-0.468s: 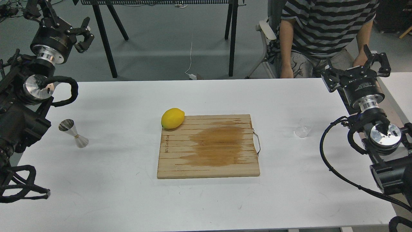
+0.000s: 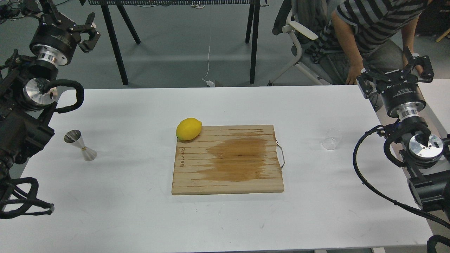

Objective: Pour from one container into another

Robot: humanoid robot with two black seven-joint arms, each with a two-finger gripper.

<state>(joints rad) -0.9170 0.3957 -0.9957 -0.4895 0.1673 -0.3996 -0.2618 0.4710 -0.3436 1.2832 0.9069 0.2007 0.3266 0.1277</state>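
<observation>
The small clear cup (image 2: pixel 332 139) stands upright on the white table (image 2: pixel 140 218), to the right of the cutting board. The shiny steel jigger (image 2: pixel 81 145) stands far off at the table's left side, leaning as seen from here. My left gripper (image 2: pixel 68 19) is raised beyond the table's back left corner, well above and behind the jigger, open and empty. Just off the back right edge my right gripper (image 2: pixel 395 72) is up too, behind and to the right of the cup, with its fingers spread and nothing between them.
A wooden cutting board (image 2: pixel 228 160) with a dark wet patch lies mid-table, and a yellow lemon (image 2: pixel 188 129) rests on its back left corner. Behind the right gripper a person in a striped shirt (image 2: pixel 372 21) sits on a chair (image 2: pixel 299 33).
</observation>
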